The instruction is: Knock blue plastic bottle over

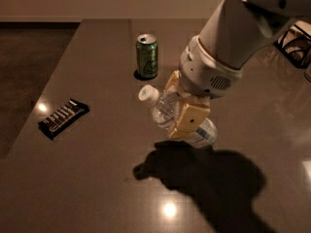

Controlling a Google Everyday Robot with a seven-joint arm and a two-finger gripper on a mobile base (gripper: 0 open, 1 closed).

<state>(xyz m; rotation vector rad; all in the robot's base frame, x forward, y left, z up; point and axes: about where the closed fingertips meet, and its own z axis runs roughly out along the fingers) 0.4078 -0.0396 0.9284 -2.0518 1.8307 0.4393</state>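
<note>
The blue plastic bottle (163, 108) is a clear bottle with a white cap. It leans steeply, cap toward the upper left and base toward the lower right, above its shadow on the dark table (97, 178). My gripper (180, 103) reaches down from the upper right. Its yellow fingers (190, 121) sit on either side of the bottle's middle and are closed on it. The bottle's base shows past the near finger.
A green drink can (146, 56) stands upright just behind the bottle. A dark ridged packet (63, 117) lies at the left near the table's edge. A black-and-white box (296, 40) sits at the far right. The table's left edge drops to dark floor.
</note>
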